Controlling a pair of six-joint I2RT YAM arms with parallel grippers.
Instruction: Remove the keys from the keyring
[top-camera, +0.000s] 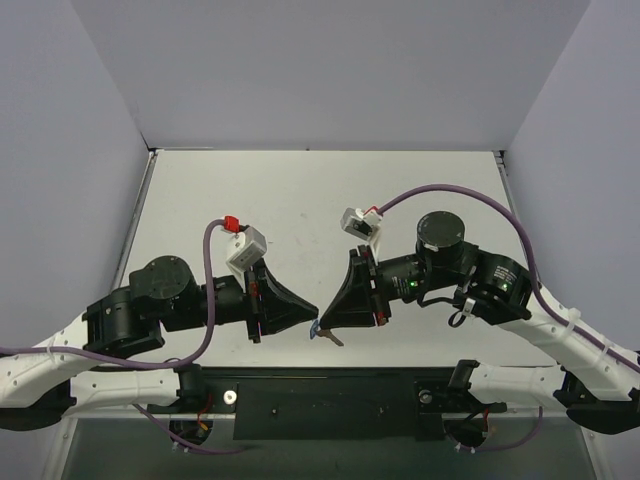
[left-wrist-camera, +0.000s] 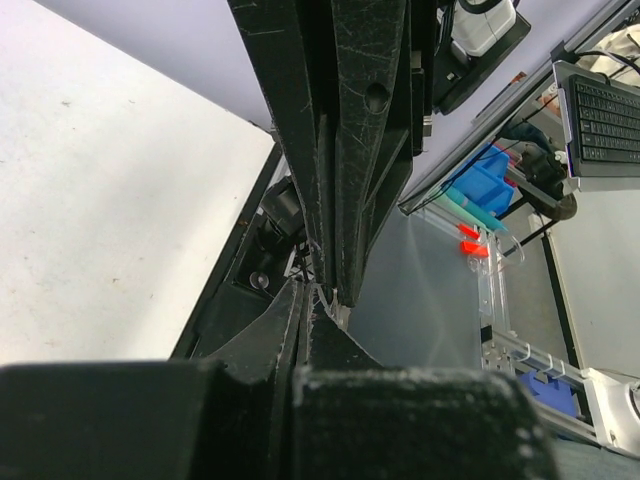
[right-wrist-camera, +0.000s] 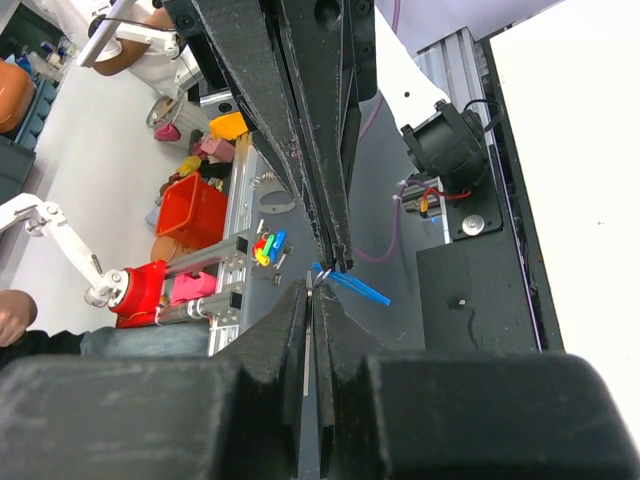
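Both grippers meet tip to tip above the table's near edge. My left gripper (top-camera: 311, 322) (left-wrist-camera: 305, 290) is shut on the keyring. Its blue tag (top-camera: 316, 331) (right-wrist-camera: 358, 288) sticks out at the left gripper's tips in the right wrist view, with the thin metal ring (right-wrist-camera: 322, 270) beside it. My right gripper (top-camera: 327, 322) (right-wrist-camera: 310, 290) is shut on the key (right-wrist-camera: 308, 345), a thin silver sliver between its jaws. The key's end (top-camera: 333, 339) pokes out below the tips in the top view. In the left wrist view the tag and key are hidden.
The white table (top-camera: 300, 200) stretches behind the grippers, walled at the left, the back and the right. A black base plate (top-camera: 320, 400) lies along the near edge under the tips. A red crate (right-wrist-camera: 195, 210) and other clutter stand off the table.
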